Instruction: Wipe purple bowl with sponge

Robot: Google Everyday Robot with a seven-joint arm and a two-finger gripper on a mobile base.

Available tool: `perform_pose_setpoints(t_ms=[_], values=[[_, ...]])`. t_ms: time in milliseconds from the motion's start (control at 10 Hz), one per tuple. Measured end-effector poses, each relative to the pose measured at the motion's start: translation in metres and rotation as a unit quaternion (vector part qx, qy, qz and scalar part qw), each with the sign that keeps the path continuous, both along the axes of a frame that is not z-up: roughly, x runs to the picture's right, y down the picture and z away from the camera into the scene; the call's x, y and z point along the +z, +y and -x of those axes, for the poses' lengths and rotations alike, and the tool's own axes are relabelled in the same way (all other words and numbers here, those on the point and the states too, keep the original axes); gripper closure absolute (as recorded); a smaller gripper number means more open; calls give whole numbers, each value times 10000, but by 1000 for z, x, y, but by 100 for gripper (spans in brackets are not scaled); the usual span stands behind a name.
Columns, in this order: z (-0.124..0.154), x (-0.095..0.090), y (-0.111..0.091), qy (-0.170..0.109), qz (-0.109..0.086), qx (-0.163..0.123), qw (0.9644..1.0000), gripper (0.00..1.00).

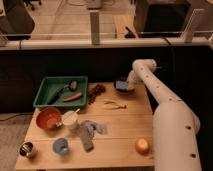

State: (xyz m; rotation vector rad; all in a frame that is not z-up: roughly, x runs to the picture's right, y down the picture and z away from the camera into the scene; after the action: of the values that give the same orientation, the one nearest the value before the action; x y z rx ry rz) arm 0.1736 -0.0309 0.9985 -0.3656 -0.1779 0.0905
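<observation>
The purple bowl (124, 89) stands at the table's back right corner. My arm reaches over the right edge of the table, and my gripper (125, 84) hangs down into the bowl from above. A small blue patch, the sponge (121, 83), shows at the gripper's tip inside the bowl, with the gripper shut on it. The wrist hides most of the fingers and the right side of the bowl.
A green tray (46, 101) with utensils sits at the back left. In front of it are an orange-red bowl (48, 119) and a white cup (70, 119). A grey-blue rag (90, 131), a blue cup (61, 146), a metal cup (27, 149) and an orange fruit (142, 145) lie nearer the front edge.
</observation>
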Motion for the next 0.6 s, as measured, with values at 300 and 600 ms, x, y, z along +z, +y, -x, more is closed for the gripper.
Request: perform_pose_setpoints(t_ms=[300, 600], values=[[-5, -21, 3, 138, 67, -176, 9997, 100], [-13, -34, -4, 340, 67, -320, 9989, 100]])
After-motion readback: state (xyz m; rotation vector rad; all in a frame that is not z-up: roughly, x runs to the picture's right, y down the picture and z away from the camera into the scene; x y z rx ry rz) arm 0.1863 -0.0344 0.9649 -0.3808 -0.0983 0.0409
